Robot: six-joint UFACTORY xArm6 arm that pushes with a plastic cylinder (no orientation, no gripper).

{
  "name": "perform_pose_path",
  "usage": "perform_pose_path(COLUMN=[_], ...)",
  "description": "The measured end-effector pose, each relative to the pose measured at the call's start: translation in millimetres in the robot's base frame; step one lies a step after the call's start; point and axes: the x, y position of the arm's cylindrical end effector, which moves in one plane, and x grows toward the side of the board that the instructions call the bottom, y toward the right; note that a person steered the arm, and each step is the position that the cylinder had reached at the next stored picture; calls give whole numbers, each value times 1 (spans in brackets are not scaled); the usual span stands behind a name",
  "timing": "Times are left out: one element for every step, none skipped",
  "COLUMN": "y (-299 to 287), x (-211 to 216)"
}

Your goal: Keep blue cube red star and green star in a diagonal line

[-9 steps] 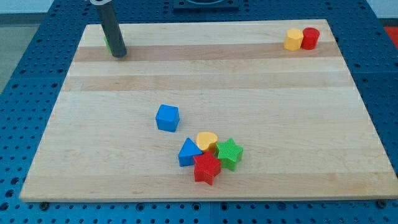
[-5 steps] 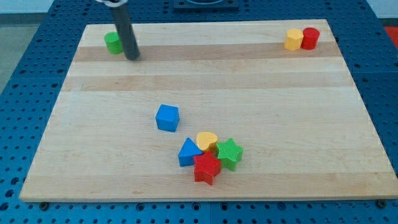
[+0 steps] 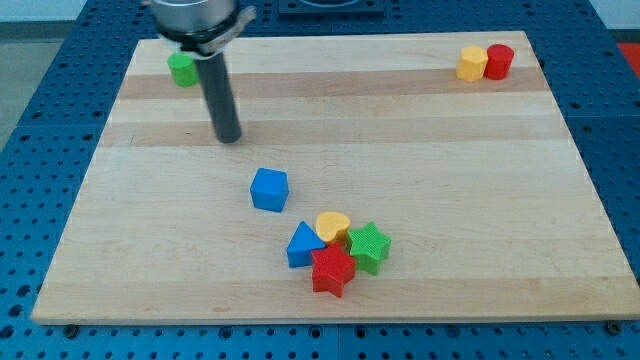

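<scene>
The blue cube (image 3: 269, 189) sits left of the board's middle. The red star (image 3: 332, 270) lies near the view's bottom, touching the green star (image 3: 369, 246) on its upper right. My tip (image 3: 230, 137) rests on the board above and to the left of the blue cube, a short gap away from it. The red and green stars lie well below and to the right of my tip.
A blue triangle (image 3: 303, 245) and a yellow heart-like block (image 3: 333, 226) crowd against the two stars. A green block (image 3: 182, 68) sits at the top left. A yellow block (image 3: 472, 63) and a red block (image 3: 498, 61) sit together at the top right.
My tip has moved down and to the right from beside the green block at the top left toward the blue cube. No block has moved.
</scene>
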Motion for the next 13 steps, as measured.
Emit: perform_pose_path(y=[-39, -51, -31, 30, 36, 62, 79, 79, 81, 89, 92, 92, 91], x=[38, 64, 124, 129, 129, 129, 128, 125, 86, 38, 0, -22, -21])
